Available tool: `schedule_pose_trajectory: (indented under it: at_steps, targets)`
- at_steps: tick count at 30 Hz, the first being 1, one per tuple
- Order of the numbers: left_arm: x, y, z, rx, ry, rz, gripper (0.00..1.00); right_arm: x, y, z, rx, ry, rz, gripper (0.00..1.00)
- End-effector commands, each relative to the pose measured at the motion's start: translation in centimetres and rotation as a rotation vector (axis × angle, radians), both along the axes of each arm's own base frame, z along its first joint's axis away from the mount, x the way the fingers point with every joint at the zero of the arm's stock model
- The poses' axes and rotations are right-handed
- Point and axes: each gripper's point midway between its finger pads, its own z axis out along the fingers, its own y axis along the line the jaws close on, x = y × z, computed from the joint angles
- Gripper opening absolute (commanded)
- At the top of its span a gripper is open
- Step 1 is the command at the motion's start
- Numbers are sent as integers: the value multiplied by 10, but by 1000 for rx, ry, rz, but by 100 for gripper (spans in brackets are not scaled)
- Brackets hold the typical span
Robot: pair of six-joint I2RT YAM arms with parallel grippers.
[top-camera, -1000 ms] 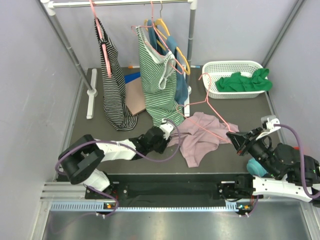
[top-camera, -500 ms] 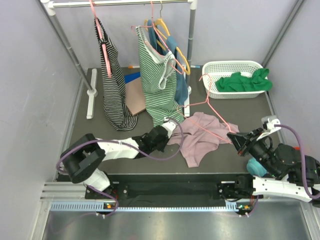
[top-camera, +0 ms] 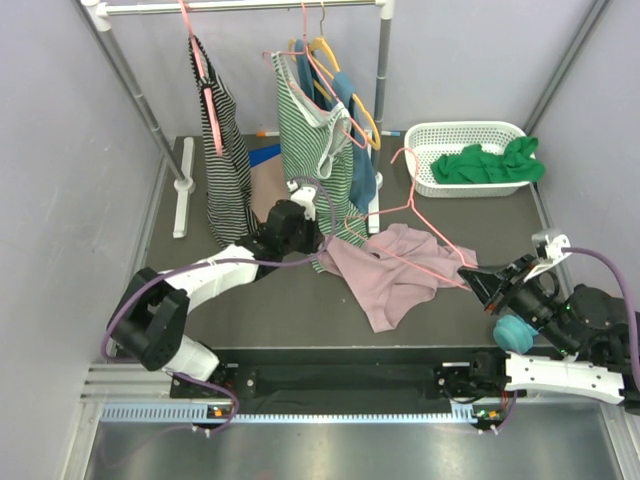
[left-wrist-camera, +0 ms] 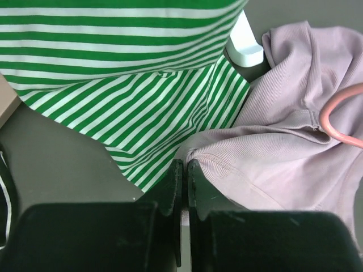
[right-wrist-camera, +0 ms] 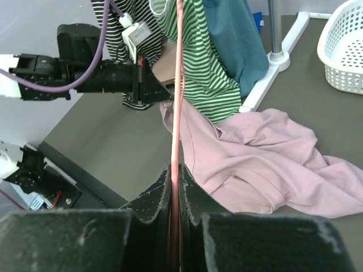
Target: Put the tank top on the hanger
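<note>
The dusty-pink tank top (top-camera: 395, 272) lies crumpled on the dark table, with one corner drawn out to the left. My left gripper (top-camera: 320, 243) is shut on that corner's hem, right beside the hanging green-and-white striped top (top-camera: 312, 150). In the left wrist view the jaws (left-wrist-camera: 182, 167) pinch the tank top (left-wrist-camera: 272, 147) at its edge. The thin salmon hanger (top-camera: 411, 190) slants over the tank top with its hook up. My right gripper (top-camera: 470, 272) is shut on its lower end. In the right wrist view the hanger (right-wrist-camera: 177, 85) runs straight out from the closed right gripper (right-wrist-camera: 177, 170).
A clothes rack (top-camera: 240, 8) at the back carries a black-and-white striped garment (top-camera: 225, 170), the green striped top and yellow hangers (top-camera: 345, 90). A white basket (top-camera: 470, 133) holding a bright green cloth (top-camera: 490, 165) stands at the back right. The rack's white feet (top-camera: 183, 200) rest on the table.
My left gripper has shut on the tank top's edge and moved back and up toward the striped top, dragging the fabric out. The right gripper and hanger barely moved.
</note>
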Motion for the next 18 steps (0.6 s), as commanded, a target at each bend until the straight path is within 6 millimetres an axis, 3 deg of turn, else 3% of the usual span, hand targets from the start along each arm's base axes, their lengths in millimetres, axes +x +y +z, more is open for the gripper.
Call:
schedule_pose_trajectory:
  at_steps: [1, 7, 18]
  targets:
    - [9, -10, 42, -139, -32, -16, 0, -6, 9, 15, 25, -20, 60, 0]
    - [17, -7, 56, -172, -46, 3, 0, -7, 29, 15, -3, -25, 98, 0]
    - [9, -12, 77, -249, -55, -28, 0, -5, 53, -7, -54, 0, 108, 0]
